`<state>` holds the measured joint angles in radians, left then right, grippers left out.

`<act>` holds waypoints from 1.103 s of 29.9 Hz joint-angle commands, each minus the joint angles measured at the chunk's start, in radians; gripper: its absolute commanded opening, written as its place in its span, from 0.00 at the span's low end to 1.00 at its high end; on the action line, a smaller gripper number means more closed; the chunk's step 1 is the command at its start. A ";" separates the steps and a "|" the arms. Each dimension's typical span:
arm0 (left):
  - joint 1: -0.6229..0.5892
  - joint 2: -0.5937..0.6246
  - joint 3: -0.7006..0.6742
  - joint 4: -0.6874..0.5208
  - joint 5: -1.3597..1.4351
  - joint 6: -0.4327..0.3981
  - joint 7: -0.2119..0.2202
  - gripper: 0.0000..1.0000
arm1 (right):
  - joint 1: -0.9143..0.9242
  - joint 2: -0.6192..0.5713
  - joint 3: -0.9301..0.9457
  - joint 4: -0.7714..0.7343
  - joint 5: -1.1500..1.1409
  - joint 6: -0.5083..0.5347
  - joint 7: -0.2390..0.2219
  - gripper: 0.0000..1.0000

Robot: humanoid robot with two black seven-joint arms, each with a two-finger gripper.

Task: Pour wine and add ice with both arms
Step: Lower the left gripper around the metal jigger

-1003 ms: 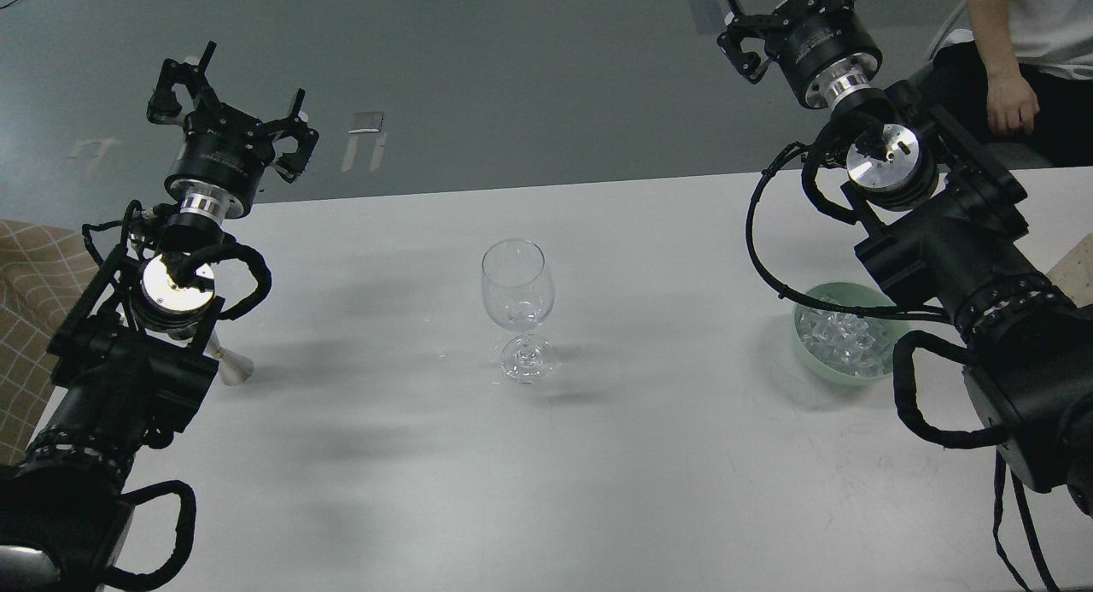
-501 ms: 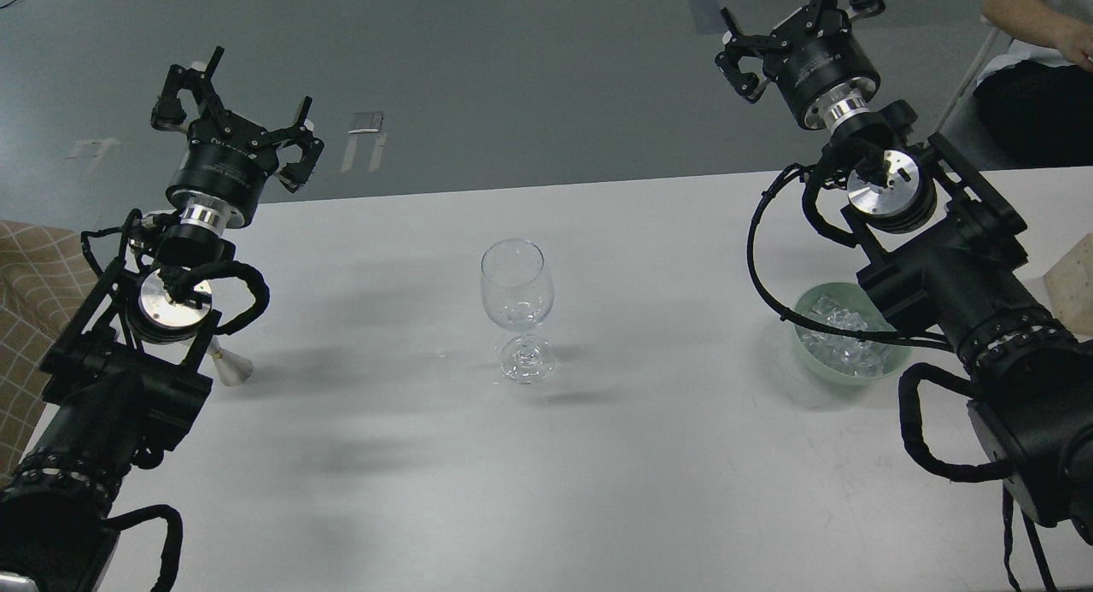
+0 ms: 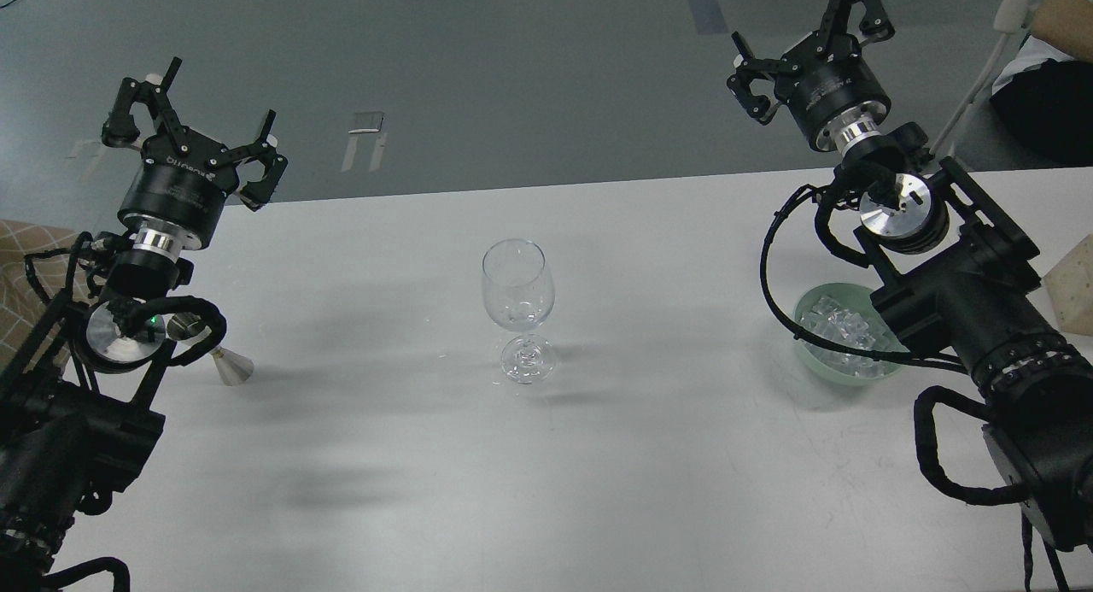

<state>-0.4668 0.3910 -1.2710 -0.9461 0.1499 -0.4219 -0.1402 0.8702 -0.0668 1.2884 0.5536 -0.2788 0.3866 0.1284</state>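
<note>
A clear wine glass stands upright in the middle of the white table. I cannot make out any wine in it. Ice cubes fill a pale green bowl at the right, partly behind my right arm. My left gripper is open and empty, raised over the table's far left edge. My right gripper is open and empty, raised beyond the far right edge, well above the bowl. A small metal cone-shaped cup stands by my left arm.
A seated person is at the top right beyond the table. A beige block sits at the right edge. A brown checked surface lies left of the table. Grey floor lies beyond.
My left arm has drawn left and back, uncovering the metal cup. My right arm has shifted slightly right, showing more of the bowl. The glass has not moved.
</note>
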 commanded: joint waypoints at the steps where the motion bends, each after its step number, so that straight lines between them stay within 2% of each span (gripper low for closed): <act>1: 0.092 0.034 -0.007 -0.095 0.000 -0.011 0.002 0.98 | -0.054 -0.018 0.000 0.083 0.001 -0.003 -0.003 1.00; 5: 0.244 0.118 -0.034 -0.274 0.004 -0.012 0.002 0.98 | -0.112 -0.034 0.000 0.167 0.001 -0.017 -0.004 1.00; 9: 0.375 0.176 -0.074 -0.390 0.014 -0.031 0.005 0.98 | -0.140 -0.036 0.000 0.198 0.001 -0.017 -0.004 1.00; 12: 0.520 0.213 -0.155 -0.502 0.013 -0.038 0.008 0.98 | -0.166 -0.038 0.005 0.224 0.001 -0.018 -0.004 1.00; 17: 0.761 0.197 -0.318 -0.635 0.008 -0.037 0.001 0.99 | -0.209 -0.056 0.009 0.259 0.001 -0.025 -0.004 1.00; 21: 0.870 0.158 -0.373 -0.692 0.002 -0.038 -0.001 0.99 | -0.229 -0.067 0.017 0.284 0.001 -0.025 -0.004 1.00; 25: 0.993 0.066 -0.439 -0.729 -0.001 -0.038 0.008 0.99 | -0.246 -0.071 0.017 0.301 0.004 -0.025 -0.004 1.00; 29: 1.047 0.003 -0.481 -0.729 -0.047 -0.040 0.016 0.99 | -0.273 -0.070 0.017 0.319 0.004 -0.023 -0.004 1.00; 33: 1.085 -0.061 -0.485 -0.729 -0.248 -0.044 0.063 0.99 | -0.296 -0.073 0.017 0.322 0.004 -0.023 -0.004 1.00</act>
<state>0.5927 0.3726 -1.7551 -1.6744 0.0275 -0.4636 -0.1088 0.5873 -0.1377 1.3054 0.8745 -0.2746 0.3628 0.1242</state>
